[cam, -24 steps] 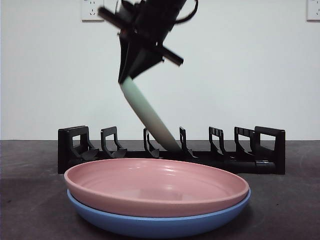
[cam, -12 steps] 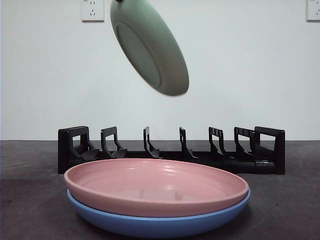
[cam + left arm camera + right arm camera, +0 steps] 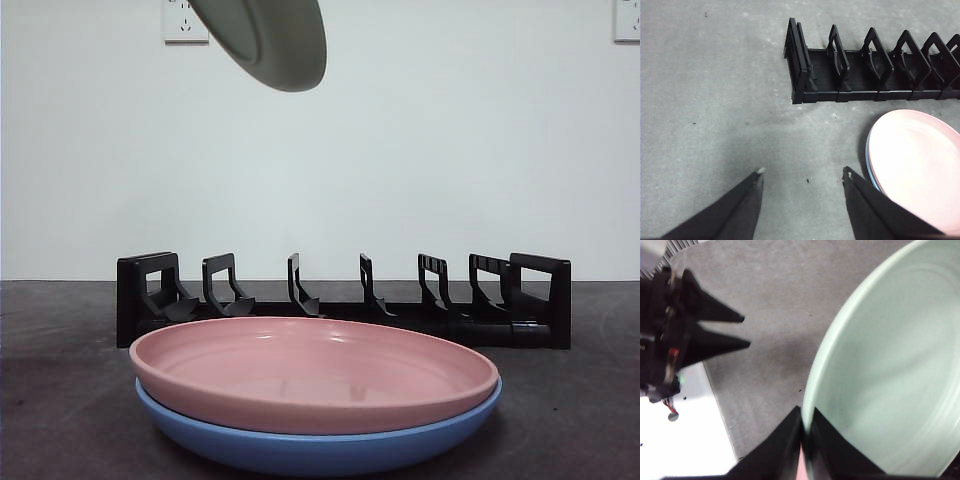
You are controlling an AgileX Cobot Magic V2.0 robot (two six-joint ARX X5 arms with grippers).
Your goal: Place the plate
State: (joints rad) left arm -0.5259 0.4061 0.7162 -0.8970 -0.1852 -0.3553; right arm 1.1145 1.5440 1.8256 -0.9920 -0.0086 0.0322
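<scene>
Pale green, the plate now hangs high at the top edge of the front view, only its lower part showing; half a second ago it was lower and wholly in view, tilted, and a second ago its rim sat down among the slots of the black dish rack. It is well clear of the rack now. The right gripper has its two jaws pinched on the plate's rim, one either side of the edge, in the right wrist view. The left gripper hovers over bare grey table, jaws spread apart and holding nothing, near the end of the rack and just beside the stacked plates.

No writing or label can be read anywhere; two white wall sockets sit at the top corners of the front view.

A pink plate rests on a blue plate in front of the rack, close to it but apart. All the rack's slots stand free, and open table lies to either side of the stack.
</scene>
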